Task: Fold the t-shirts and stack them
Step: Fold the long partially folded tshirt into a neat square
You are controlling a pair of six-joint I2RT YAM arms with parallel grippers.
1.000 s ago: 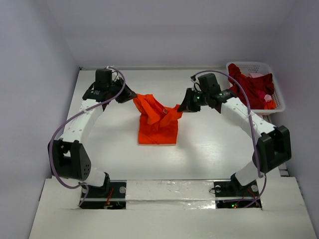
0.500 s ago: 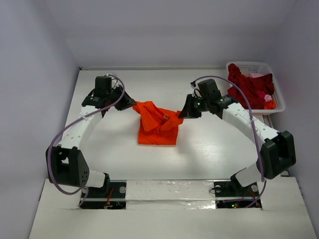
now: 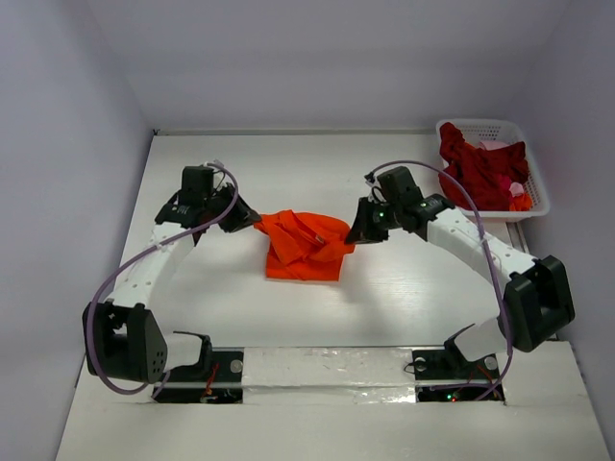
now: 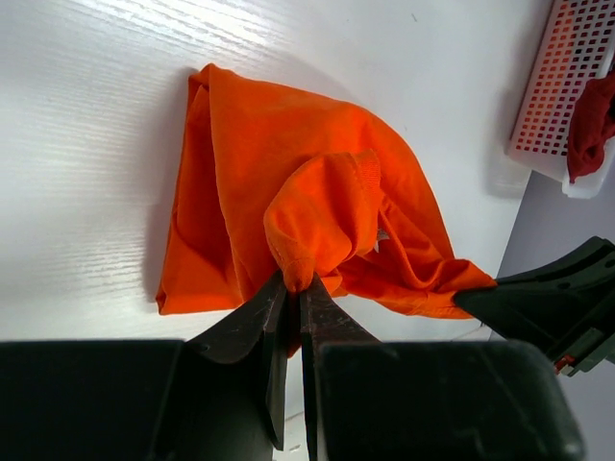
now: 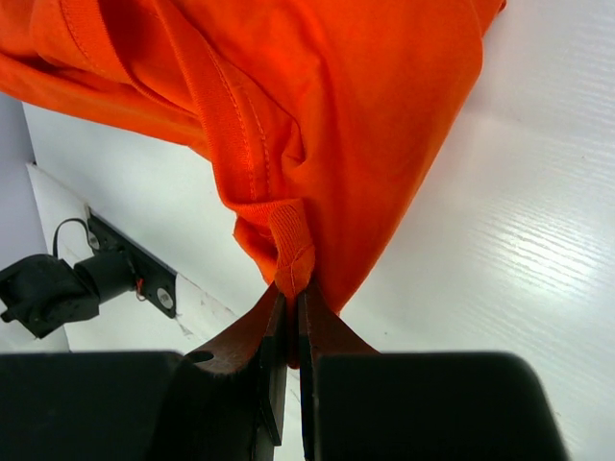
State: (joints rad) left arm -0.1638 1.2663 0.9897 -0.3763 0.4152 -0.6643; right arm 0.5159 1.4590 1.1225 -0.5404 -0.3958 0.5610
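The orange t-shirt (image 3: 306, 248) lies near the middle of the worktop (image 3: 404, 298), between the two arms. Its near part rests flat on the surface as a rough rectangle, while its far part is bunched up and raised at both ends. We see the left fingers (image 3: 254, 221) clamped on the shirt's far left corner. In the left wrist view a rolled fold of orange cloth is pinched right at their tips, which are together. The right fingers (image 3: 352, 232) are clamped on the far right corner. The right wrist view shows a stitched hem caught between their closed tips, with the cloth hanging away from them. Between the two grips the cloth runs in loose creases. Well apart from it, at the far right of the worktop, stands a white plastic basket (image 3: 534, 192). Dark red t-shirts (image 3: 480, 163) are heaped in it, rising above its rim.
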